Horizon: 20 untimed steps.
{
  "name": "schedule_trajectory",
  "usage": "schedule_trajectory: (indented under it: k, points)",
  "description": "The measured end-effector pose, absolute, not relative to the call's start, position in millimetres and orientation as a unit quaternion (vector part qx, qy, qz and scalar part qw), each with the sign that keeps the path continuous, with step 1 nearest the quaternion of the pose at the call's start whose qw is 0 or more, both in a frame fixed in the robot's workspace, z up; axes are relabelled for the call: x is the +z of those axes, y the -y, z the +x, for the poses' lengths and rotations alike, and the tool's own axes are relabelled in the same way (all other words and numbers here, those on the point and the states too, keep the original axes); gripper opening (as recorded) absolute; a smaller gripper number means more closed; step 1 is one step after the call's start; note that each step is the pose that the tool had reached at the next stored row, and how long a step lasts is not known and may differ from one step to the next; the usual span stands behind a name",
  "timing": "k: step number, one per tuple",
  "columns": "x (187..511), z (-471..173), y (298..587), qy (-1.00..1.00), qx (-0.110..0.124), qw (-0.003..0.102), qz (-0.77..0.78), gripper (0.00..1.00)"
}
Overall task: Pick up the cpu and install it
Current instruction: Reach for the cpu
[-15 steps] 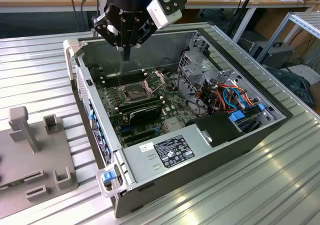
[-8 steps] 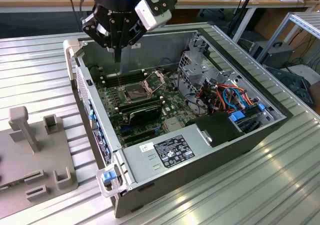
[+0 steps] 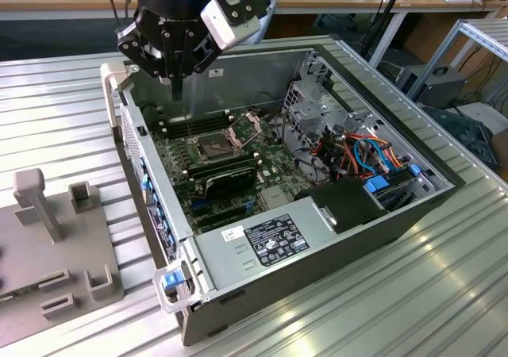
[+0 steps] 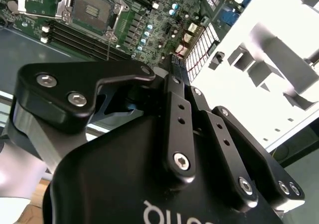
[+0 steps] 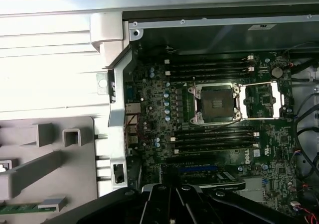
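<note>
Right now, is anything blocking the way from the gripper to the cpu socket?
Nothing visible does: the socket lies bare, its hinged frame swung aside, and the gripper hangs above the open case.

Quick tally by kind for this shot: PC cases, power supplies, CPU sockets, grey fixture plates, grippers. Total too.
PC case: 1
Power supply: 1
CPU socket: 1
Grey fixture plate: 1
Gripper: 1
Total: 5
</note>
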<state>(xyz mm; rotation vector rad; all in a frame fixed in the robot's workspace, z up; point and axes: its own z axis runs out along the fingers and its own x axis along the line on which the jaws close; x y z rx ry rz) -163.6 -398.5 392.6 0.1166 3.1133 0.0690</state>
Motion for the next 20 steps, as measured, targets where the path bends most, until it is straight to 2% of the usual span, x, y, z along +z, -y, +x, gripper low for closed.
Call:
schedule_trajectory:
  k: [20]
  points:
    - [392.2, -181.4, 398.3, -0.999, 0.022, 0.013, 0.037, 0.11]
